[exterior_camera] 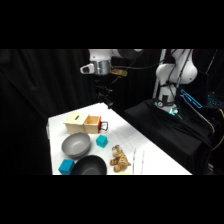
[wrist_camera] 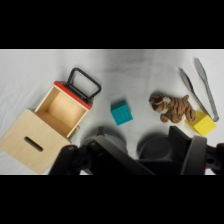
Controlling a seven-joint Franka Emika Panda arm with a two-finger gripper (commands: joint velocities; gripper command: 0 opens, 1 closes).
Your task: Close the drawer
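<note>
The pale wooden box [exterior_camera: 76, 122] with a slotted top stands at the table's back left. Its orange-brown drawer [exterior_camera: 93, 124] is pulled out toward the right, and the dark loop handle [exterior_camera: 104, 125] sticks out from the red front. In the wrist view the drawer [wrist_camera: 61, 111] shows its empty inside, with the red front [wrist_camera: 75, 95] and handle [wrist_camera: 84, 83] pointing up and to the right of the box [wrist_camera: 29, 141]. My gripper [exterior_camera: 105, 96] hangs high above the table's far edge, well clear of the drawer. Its black linkage [wrist_camera: 142, 157] fills the bottom of the wrist view.
In front of the box are a grey bowl [exterior_camera: 76, 145] and a black bowl [exterior_camera: 91, 165]. Two teal cubes [exterior_camera: 102, 141] [exterior_camera: 65, 166], a plush tiger [wrist_camera: 172, 107], a yellow block [wrist_camera: 202, 124] and metal tongs [wrist_camera: 200, 86] lie on the white table [exterior_camera: 150, 160].
</note>
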